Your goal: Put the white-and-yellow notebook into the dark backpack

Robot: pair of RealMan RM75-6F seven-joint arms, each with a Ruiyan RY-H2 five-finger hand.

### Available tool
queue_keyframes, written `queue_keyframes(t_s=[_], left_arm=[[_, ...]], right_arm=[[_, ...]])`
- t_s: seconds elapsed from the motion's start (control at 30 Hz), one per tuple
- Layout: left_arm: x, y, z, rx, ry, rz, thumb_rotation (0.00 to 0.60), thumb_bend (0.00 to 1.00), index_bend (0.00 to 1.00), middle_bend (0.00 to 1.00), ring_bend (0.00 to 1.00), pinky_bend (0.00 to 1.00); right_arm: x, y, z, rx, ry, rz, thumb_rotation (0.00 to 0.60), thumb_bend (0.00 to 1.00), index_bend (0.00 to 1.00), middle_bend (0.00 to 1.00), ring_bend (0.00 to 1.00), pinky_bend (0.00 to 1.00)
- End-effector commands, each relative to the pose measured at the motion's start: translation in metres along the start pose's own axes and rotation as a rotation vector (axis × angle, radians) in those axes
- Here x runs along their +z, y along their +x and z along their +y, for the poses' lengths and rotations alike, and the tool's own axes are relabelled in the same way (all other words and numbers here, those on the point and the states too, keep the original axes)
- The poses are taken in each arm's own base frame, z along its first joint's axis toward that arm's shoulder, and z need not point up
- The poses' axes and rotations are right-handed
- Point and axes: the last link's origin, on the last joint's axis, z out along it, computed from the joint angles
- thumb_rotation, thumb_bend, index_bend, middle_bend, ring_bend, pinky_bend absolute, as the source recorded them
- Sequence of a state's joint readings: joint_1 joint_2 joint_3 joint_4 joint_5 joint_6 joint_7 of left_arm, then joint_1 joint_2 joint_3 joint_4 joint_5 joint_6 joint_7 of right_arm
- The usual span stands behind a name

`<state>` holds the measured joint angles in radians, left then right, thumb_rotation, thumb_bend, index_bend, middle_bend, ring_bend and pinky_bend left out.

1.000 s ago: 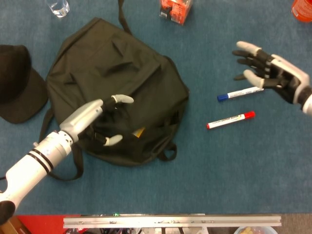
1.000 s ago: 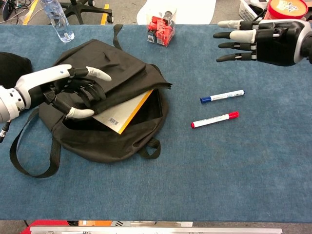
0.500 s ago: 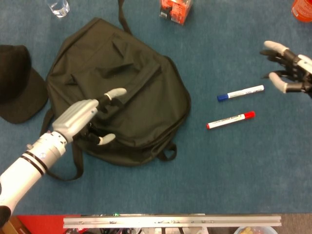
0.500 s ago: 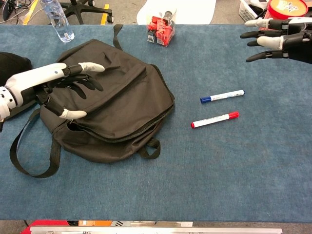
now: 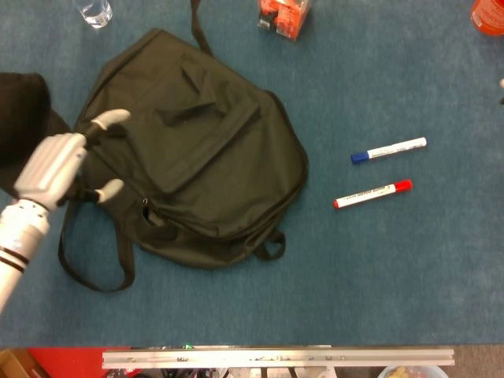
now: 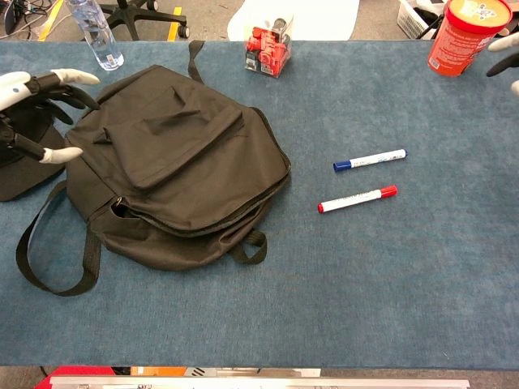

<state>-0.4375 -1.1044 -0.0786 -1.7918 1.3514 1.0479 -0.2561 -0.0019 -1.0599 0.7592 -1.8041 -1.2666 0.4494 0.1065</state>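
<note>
The dark backpack (image 5: 197,150) (image 6: 178,162) lies flat at the centre left of the blue table, its flap down and only a narrow slit showing along the front edge. No white-and-yellow notebook shows in either view. My left hand (image 5: 55,165) (image 6: 32,105) hovers just off the backpack's left side, over the cap, with fingers spread and nothing in it. Of my right hand (image 6: 504,57) only spread fingertips poke in at the far right edge, well away from the bag and holding nothing.
A black cap (image 5: 24,118) (image 6: 20,162) lies left of the bag, under my left hand. A blue marker (image 6: 369,160) and a red marker (image 6: 357,198) lie to the right. A water bottle (image 6: 93,32), a clear box of red pieces (image 6: 268,44) and an orange canister (image 6: 458,36) stand at the back.
The bag's flap dropped over the notebook, which no longer shows. My left hand let go and pulled back left off the bag. My right hand withdrew to the right edge.
</note>
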Motion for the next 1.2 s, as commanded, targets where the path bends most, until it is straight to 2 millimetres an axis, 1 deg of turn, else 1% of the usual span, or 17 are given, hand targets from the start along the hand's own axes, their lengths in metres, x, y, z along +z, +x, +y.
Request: queue_keyframes(t_s=[0.03,0.13,0.3,0.43,0.53,0.73,0.87,1.0,1.2], left_arm=[[-0.012,0.009,-0.025,0.1,0.039,0.096,0.6,0.25,0.13,0.25,0.21,0.28],[-0.022,0.017,-0.041,0.129,0.071,0.158,0.6,0.25,0.14,0.25,0.21,0.28],[-0.04,0.027,-0.061,0.163,0.117,0.24,0.6,0.25,0.15,0.25,0.21,0.28],[-0.059,0.029,-0.074,0.22,0.159,0.277,0.6,0.25,0.15,0.25,0.21,0.28],[-0.074,0.029,-0.08,0.252,0.191,0.297,0.6,0.25,0.15,0.25,0.21,0.28],[-0.103,0.026,-0.084,0.275,0.237,0.316,0.6,0.25,0.17,0.25,0.21,0.28],[-0.118,0.023,-0.083,0.295,0.259,0.315,0.6,0.25,0.18,0.25,0.21,0.28],[-0.125,0.022,-0.082,0.285,0.258,0.334,0.6,0.25,0.18,0.25,0.21,0.28],[-0.128,0.024,-0.08,0.259,0.247,0.365,0.6,0.25,0.18,0.25,0.21,0.28]], right_arm=[[-0.024,-0.002,0.033,-0.267,-0.05,0.093,0.6,0.51,0.19,0.28,0.14,0.27],[-0.037,-0.003,0.045,-0.383,-0.068,0.158,0.6,0.51,0.21,0.29,0.14,0.27],[-0.055,-0.004,0.055,-0.458,-0.088,0.208,0.6,0.5,0.23,0.29,0.14,0.27],[-0.067,-0.004,0.062,-0.538,-0.09,0.252,0.6,0.48,0.25,0.31,0.14,0.27],[-0.073,-0.006,0.065,-0.55,-0.086,0.258,0.6,0.48,0.25,0.31,0.14,0.28],[-0.08,-0.009,0.064,-0.548,-0.058,0.296,0.6,0.45,0.26,0.33,0.15,0.28],[-0.082,-0.008,0.059,-0.537,-0.037,0.318,0.6,0.45,0.27,0.33,0.16,0.28],[-0.084,-0.005,0.054,-0.539,-0.024,0.34,0.6,0.45,0.28,0.33,0.16,0.28],[-0.085,-0.005,0.049,-0.531,-0.021,0.346,0.6,0.45,0.28,0.34,0.16,0.28]])
